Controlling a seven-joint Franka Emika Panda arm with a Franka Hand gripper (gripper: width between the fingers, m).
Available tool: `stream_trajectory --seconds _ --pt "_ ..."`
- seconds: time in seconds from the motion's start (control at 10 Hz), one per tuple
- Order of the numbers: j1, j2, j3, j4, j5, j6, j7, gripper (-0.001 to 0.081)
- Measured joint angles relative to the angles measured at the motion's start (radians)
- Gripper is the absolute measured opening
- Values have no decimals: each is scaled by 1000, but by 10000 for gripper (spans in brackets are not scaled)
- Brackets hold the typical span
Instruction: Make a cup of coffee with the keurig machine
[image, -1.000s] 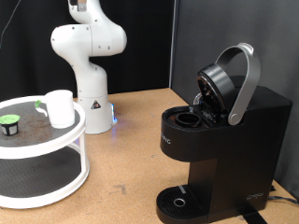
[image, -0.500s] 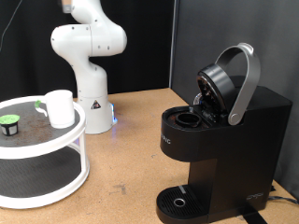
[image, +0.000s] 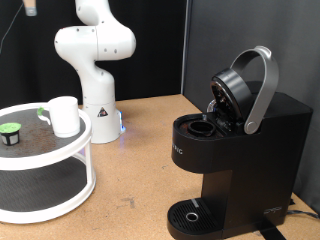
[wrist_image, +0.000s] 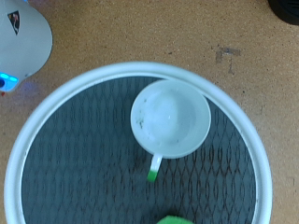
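At the exterior view's left a pod (image: 11, 130) and the white mug (image: 64, 115) stand on the round tray (image: 50, 158); the gripper (image: 30, 8) hangs high above them, barely in frame — whether its jaws are parted I cannot tell; the wrist view looks straight down into the mug, handle (wrist_image: 152, 169) toward the pod; at right, the keurig machine (image: 235, 150) stands lid-up, its drip tray (image: 191, 215) bare.

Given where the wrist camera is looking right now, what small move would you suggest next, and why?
Probably lower straight toward the white mug. The wrist view looks down on it, upright and empty on the round tray, with the green-topped pod apart from it. The keurig machine stands lid-open, its drip tray bare. The gripper itself is not in view.
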Motion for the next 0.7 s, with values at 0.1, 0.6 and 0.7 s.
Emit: stream_trajectory --seconds 0.1,0.6,0.7 --pt "-5 -2 -28 6 -14 3 -27 807" --pt "-11 5 -84 25 -14 -7 -33 807" --pt "-15 4 -84 11 22 34 44 807"
